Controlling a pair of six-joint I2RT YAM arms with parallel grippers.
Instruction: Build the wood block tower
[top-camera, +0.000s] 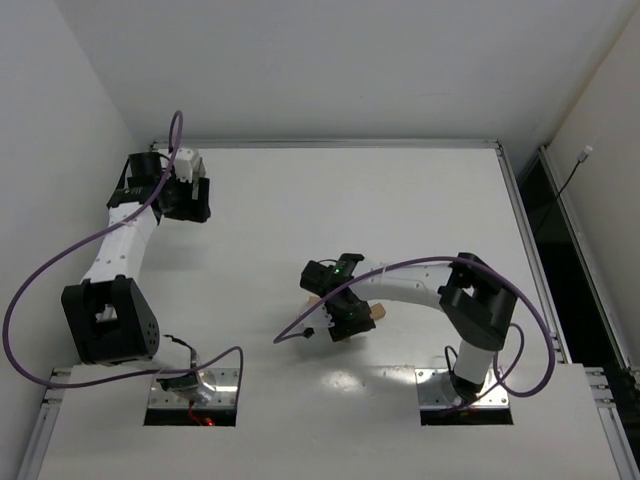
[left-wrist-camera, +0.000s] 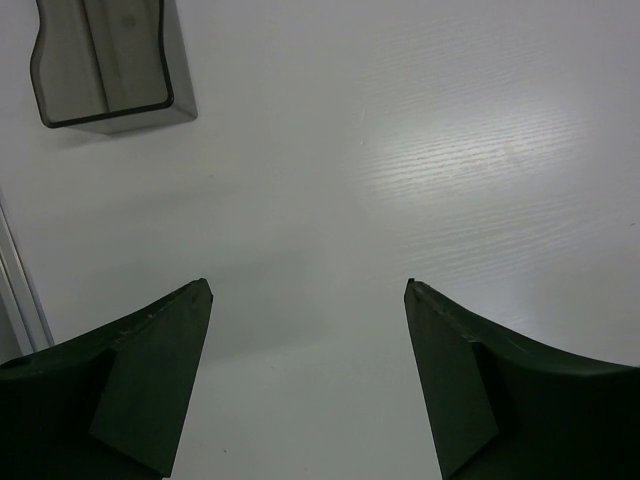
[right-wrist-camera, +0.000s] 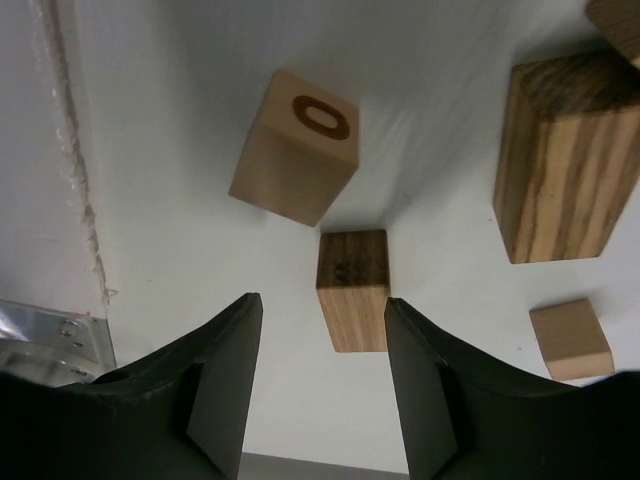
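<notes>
The right wrist view shows several wood blocks lying apart on the white table. There is a pale cube with a ring mark (right-wrist-camera: 297, 145), a small dark-topped block (right-wrist-camera: 353, 290), a large striped block (right-wrist-camera: 565, 160) and a small tan cube (right-wrist-camera: 572, 338). No stacked tower shows. My right gripper (right-wrist-camera: 322, 302) is open above the table, and the dark-topped block lies just ahead of its fingertips, close to the right finger (right-wrist-camera: 425, 390). In the top view the right gripper (top-camera: 335, 300) hides most blocks; one tan block (top-camera: 381, 311) shows beside it. My left gripper (left-wrist-camera: 308, 285) is open and empty.
A dark grey translucent bin (left-wrist-camera: 110, 60) sits on the table ahead of the left gripper (top-camera: 190, 200) at the far left. A metal rail (right-wrist-camera: 50, 330) runs along the table edge left of the left gripper. Walls enclose the table.
</notes>
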